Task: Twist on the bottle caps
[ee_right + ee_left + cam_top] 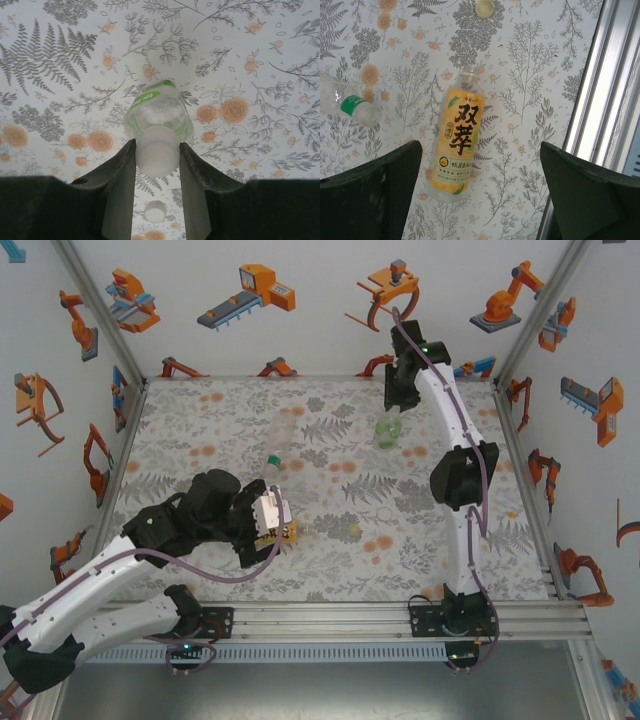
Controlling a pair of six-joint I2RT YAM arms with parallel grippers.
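Note:
A clear bottle (457,140) with a yellow label lies flat on the flowered table, its bare neck pointing away from the wrist. My left gripper (480,190) hovers open above its lower end, which lies nearer the left finger; from above that gripper (275,525) covers most of the bottle (287,533). A pale cap (485,6) lies beyond the neck. A clear bottle (342,100) with a green band lies to the left (283,430). At the back my right gripper (157,150) is shut on the white cap (157,155) of the green-labelled clear bottle (160,112) (388,430).
Another white cap (156,211) lies on the table under the right gripper. An aluminium rail (605,80) runs along the table's near edge, close to the left gripper's right finger. Patterned walls (560,360) close the table in at the back and on both sides.

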